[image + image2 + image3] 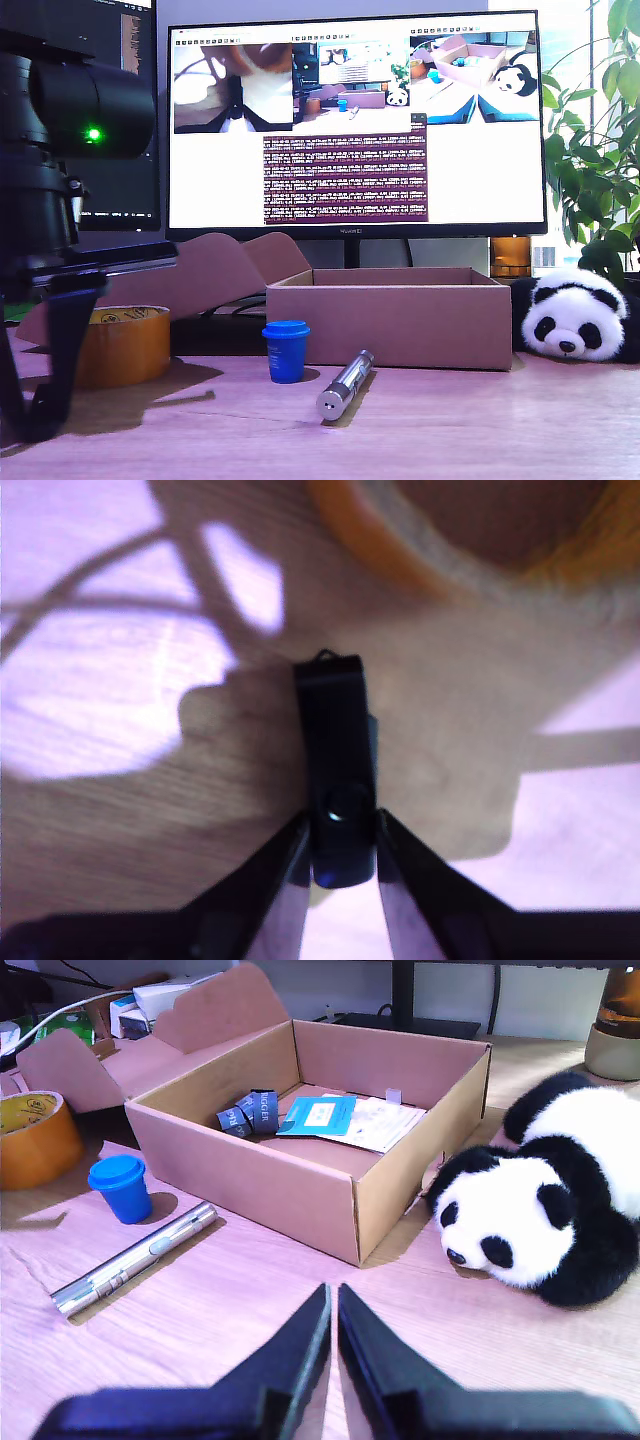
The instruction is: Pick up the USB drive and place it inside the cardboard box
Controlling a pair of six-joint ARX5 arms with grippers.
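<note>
The USB drive, a small black stick, is pinched at one end by my first gripper, which is shut on it over the wooden table next to the tape roll. Whether the stick touches the table I cannot tell, and it is hidden in the exterior view. The first arm looms at the exterior view's left. The brown cardboard box stands open at the middle, with papers and small blue items inside. My second gripper is shut on nothing, hanging over the table in front of the box.
A tape roll, a blue cup and a silver cylinder lie before the box. A panda toy sits beside it. A flattened cardboard piece and a monitor stand behind.
</note>
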